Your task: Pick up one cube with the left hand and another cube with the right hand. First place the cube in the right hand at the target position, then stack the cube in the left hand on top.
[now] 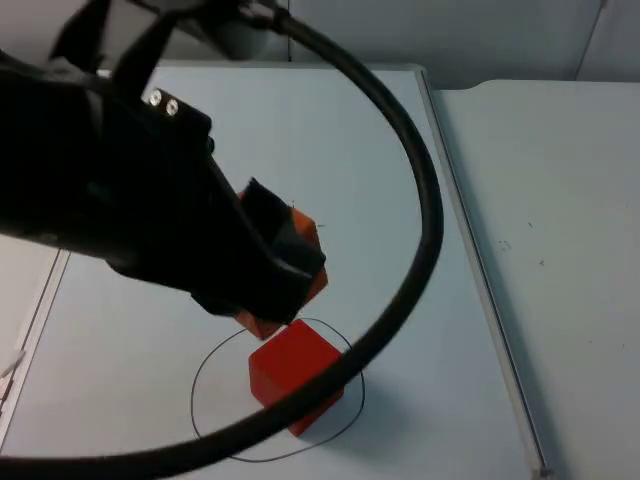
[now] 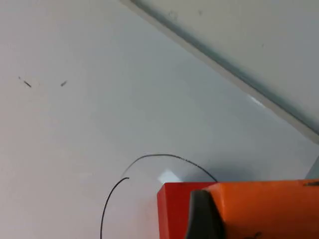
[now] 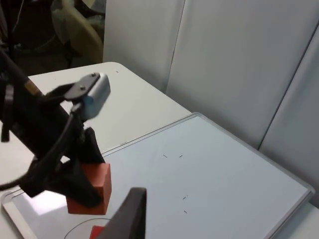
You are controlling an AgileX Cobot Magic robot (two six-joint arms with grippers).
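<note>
White surface point(image 1: 420, 200) with a drawn circle point(image 1: 205, 385); 1 red cube point(image 1: 295, 372) sits inside it. Left hand point(image 1: 285, 270) is clamped on the orange cube point(image 1: 305, 232), hovering just above and slightly behind it. Right hand point(image 3: 124, 219) waits well apart; its grip is empty, but whether it's open or closed I can't tell.

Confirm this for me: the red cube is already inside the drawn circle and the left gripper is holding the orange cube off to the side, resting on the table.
One thing is wrong: the orange cube is not resting on the table. The left gripper holds it in the air just above the red cube, as the top view and the right wrist view show. The red cube does sit inside the drawn circle.
</note>
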